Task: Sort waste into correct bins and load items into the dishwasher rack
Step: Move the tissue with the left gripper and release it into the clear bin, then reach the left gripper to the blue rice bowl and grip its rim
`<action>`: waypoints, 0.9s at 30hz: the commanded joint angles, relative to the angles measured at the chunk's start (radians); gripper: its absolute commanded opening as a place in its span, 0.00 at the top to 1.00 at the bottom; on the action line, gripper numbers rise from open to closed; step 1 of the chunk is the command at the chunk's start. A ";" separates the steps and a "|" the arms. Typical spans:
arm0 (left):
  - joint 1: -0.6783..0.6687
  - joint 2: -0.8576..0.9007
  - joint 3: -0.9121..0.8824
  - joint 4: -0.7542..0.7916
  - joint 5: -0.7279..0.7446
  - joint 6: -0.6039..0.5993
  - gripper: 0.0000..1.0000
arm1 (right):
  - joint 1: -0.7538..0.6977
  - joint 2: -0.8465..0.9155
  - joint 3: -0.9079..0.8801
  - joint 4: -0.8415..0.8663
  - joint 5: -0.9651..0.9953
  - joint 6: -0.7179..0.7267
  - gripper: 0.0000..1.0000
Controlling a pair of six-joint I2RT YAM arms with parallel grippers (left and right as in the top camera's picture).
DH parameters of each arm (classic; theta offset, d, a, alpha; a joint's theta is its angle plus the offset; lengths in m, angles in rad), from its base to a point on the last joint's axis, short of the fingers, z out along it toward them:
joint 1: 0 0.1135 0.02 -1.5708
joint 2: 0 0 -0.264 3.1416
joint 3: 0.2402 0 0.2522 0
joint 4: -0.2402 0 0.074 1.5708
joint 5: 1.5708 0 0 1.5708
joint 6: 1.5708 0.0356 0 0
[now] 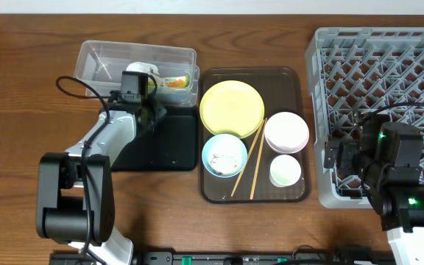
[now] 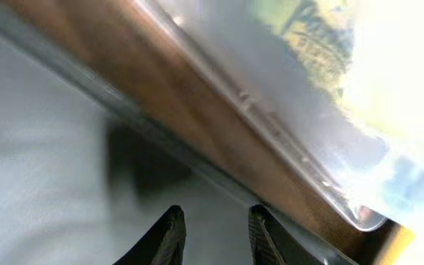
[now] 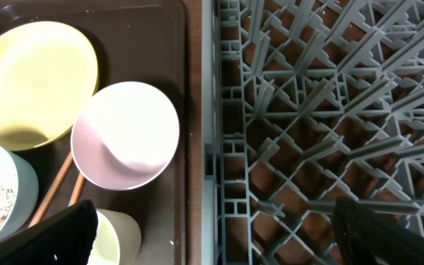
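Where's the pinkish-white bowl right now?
Overhead, the pinkish-white bowl sits on the right side of the brown tray, beside the small white cup and right of the chopsticks.

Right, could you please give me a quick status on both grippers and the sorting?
Left gripper slightly open, empty, at clear tub. Right gripper wide open above rack edge. Wrapper in tub; plate on brown tray, unloaded. No obstruction seen.

Table (image 1: 20, 73) bears clear tub (image 1: 116, 59), black tray (image 1: 171, 147), brown serving tray (image 1: 289, 88), grey rack (image 1: 389, 66); first two perhaps touching.
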 commanded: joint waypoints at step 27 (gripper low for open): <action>-0.505 -0.211 0.005 -0.167 0.098 0.446 0.63 | 0.009 -0.002 0.018 0.001 -0.006 -0.008 0.01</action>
